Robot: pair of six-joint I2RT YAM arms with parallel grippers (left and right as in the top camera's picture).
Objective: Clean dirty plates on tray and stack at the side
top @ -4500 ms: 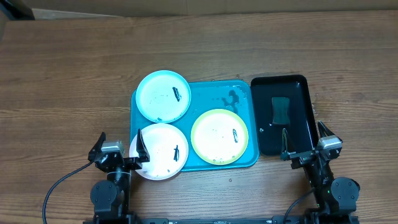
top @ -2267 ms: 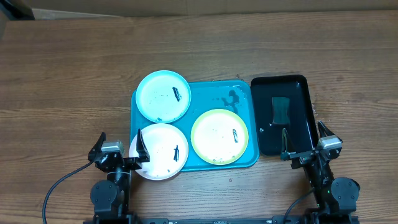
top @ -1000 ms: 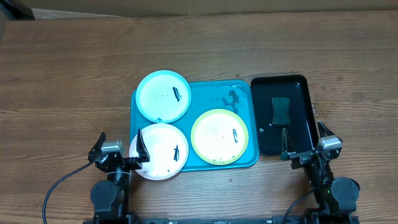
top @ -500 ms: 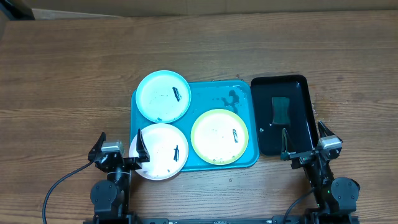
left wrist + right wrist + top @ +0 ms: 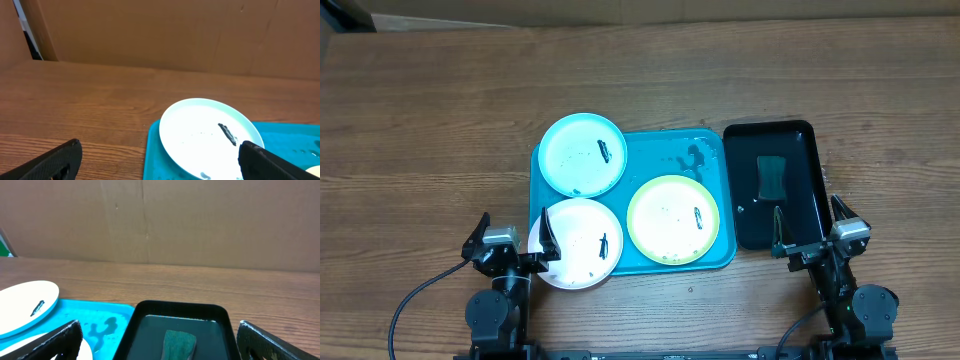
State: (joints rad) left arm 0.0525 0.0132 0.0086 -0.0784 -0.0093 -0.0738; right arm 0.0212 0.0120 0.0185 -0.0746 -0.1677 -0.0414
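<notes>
Seemingly the job stands at its very start: all three dirty plates lie unwiped on the tray (image 5: pixel 650 165), none has been stacked at the side, and neither arm grips anything. Both arms sit at the bottom edge of the overhead frame, left jaws at lower left and right jaws at lower right, each pair spread wide and empty.

The turquoise tray fills the middle of the overhead frame on the wooden bench (image 5: pixel 440 120). The light blue plate (image 5: pixel 582 152) sits at the tray's upper-left corner, overhanging the rim. The white plate (image 5: pixel 578 243) sits at the lower-left corner, hanging out over the edge, with one finger of the left jaws over its left rim. The yellow-green plate (image 5: pixel 673 218) lies fully inside, toward the lower right. Each carries a short dark smudge. A dark wet patch marks the tray's bare upper-right area.

Just beside the tray, on the right of the frame, the black tray (image 5: pixel 800 170) holds one dark green sponge (image 5: pixel 772 176), lying flat near its middle.

The next move likely calls for the right jaws to reach up into the black tray and close across the sponge, while the left jaws take hold of the white plate, the nearest one, by its overhanging rim.
</notes>
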